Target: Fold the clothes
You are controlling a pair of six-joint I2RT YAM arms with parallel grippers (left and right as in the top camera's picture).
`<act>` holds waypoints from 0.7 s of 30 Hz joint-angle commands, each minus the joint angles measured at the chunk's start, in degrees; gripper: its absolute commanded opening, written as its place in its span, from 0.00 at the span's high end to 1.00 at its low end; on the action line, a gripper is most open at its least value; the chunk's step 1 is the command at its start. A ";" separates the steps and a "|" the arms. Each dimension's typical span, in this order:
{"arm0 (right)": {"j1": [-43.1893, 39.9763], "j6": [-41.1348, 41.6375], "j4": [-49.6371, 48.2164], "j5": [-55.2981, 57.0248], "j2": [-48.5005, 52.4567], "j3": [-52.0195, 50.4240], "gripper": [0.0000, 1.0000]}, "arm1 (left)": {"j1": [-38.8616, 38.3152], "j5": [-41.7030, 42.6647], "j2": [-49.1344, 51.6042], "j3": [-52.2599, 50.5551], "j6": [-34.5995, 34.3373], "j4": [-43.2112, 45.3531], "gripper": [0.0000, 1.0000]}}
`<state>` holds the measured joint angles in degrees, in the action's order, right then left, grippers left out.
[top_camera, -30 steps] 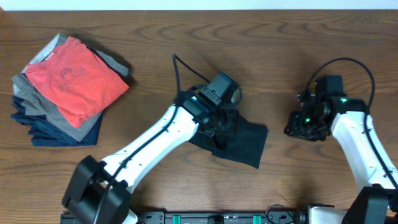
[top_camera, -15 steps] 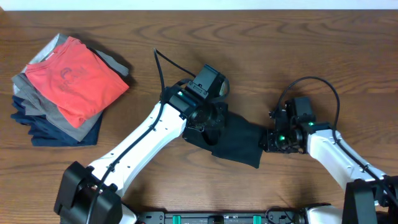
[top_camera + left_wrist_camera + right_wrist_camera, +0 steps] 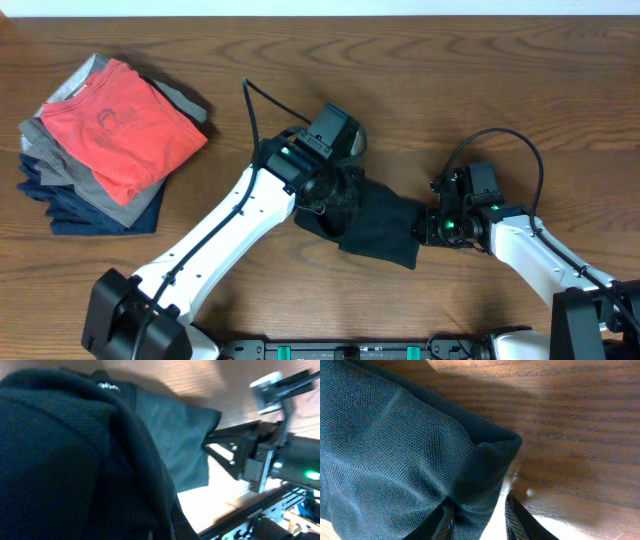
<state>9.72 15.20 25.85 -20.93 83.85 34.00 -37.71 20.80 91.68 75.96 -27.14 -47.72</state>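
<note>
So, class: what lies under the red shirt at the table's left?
Under the red shirt: grey folded garments, then navy ones. Only their edges show; the rest is covered.

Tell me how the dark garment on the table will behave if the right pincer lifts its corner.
Probably floppy: the dark garment folds in soft creases by the right pincer, so a lifted corner would likely droop. It looks thin, so likely light. Its textured weave should probably grip rather than slip.

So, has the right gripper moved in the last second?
Yes: the right gripper slid left, toward the folded stack, up to the dark garment's right edge.
</note>
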 commanded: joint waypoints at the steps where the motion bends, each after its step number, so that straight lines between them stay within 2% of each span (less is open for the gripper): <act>1: 0.87 1.09 -0.26 -0.11 0.17 -0.81 0.68 | -0.94 1.05 -1.57 3.04 0.70 0.44 0.94; 12: 0.87 1.55 -0.04 -0.11 0.17 -0.81 0.68 | -6.99 -0.07 1.03 3.02 0.20 1.33 0.94; 17: 0.87 1.55 0.28 -0.11 0.17 -0.81 0.63 | -9.35 -0.07 3.78 3.02 0.22 3.06 0.93; 21: 0.85 1.55 0.66 -0.11 0.17 -0.81 0.57 | -10.38 0.09 5.38 3.02 -0.72 4.59 0.70</act>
<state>9.72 16.29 25.93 -21.63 83.81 34.02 -47.46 20.60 96.05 77.34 -27.14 -43.75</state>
